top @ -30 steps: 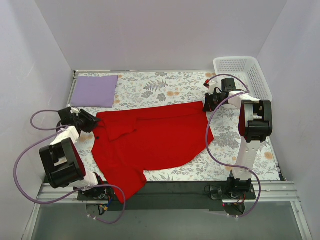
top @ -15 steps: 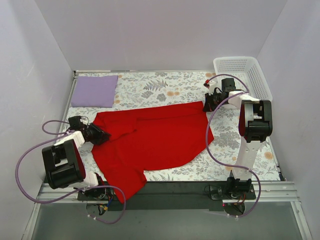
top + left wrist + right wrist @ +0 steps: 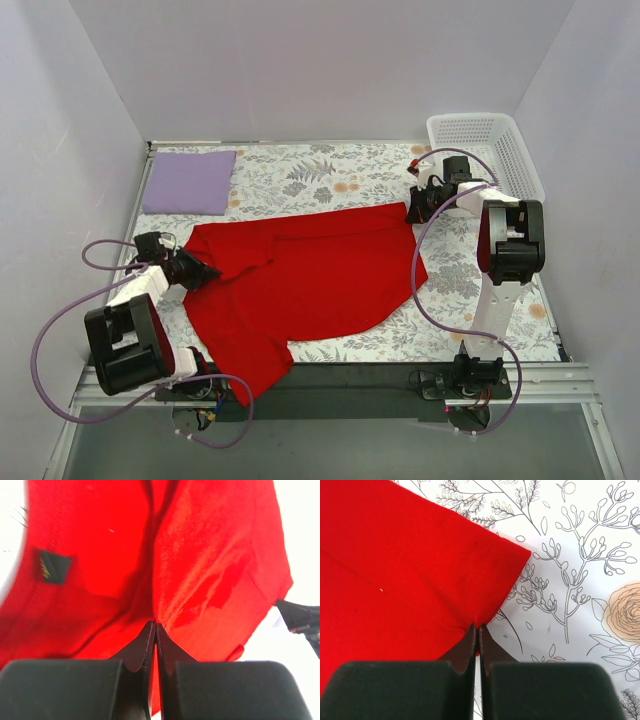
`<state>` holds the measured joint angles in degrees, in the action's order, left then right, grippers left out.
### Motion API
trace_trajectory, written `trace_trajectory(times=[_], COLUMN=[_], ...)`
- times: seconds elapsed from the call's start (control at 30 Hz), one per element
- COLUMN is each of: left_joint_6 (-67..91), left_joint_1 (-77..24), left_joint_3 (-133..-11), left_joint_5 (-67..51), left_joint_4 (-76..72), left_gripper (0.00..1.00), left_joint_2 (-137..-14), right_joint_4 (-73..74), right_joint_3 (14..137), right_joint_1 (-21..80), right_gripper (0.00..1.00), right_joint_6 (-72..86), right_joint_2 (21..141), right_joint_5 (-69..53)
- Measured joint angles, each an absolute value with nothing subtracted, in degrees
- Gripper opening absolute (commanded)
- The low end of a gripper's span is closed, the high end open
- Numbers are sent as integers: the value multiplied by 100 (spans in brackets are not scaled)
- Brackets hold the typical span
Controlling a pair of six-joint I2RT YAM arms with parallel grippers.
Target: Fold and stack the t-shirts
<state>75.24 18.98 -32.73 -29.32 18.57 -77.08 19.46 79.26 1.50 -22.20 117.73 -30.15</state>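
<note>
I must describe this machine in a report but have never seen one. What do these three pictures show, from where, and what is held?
This is a robot with two arms bolted at the near edge of a table. The wide picture looks down from above and behind them. The two close pictures come from a camera on each wrist; the black shapes at the bottom are that arm's fingers. On the flowered table lie a spread red t-shirt and a folded lavender t-shirt; a white basket stands far right. The left fingers are closed on the red shirt's left side, the right fingers on its far right corner.
</note>
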Motion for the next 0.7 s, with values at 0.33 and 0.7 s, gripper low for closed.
trace_trajectory(times=[0.33,0.7], left_joint_6=[7505,7199], left_joint_1=[1898,1896], left_joint_3=[-3271,-3769], left_joint_5=[-3190,-2508], left_joint_4=[2250,2515], left_gripper=[26,61], left_joint_2=[-7550,-6034], right_joint_4=[1946,1949], right_joint_3=[7929,7929], right_joint_1=[150,150], right_gripper=[1,9], right_joint_6=[-2217,-2220], right_joint_2=[11773,11773], right_joint_5=[-3013,-3015])
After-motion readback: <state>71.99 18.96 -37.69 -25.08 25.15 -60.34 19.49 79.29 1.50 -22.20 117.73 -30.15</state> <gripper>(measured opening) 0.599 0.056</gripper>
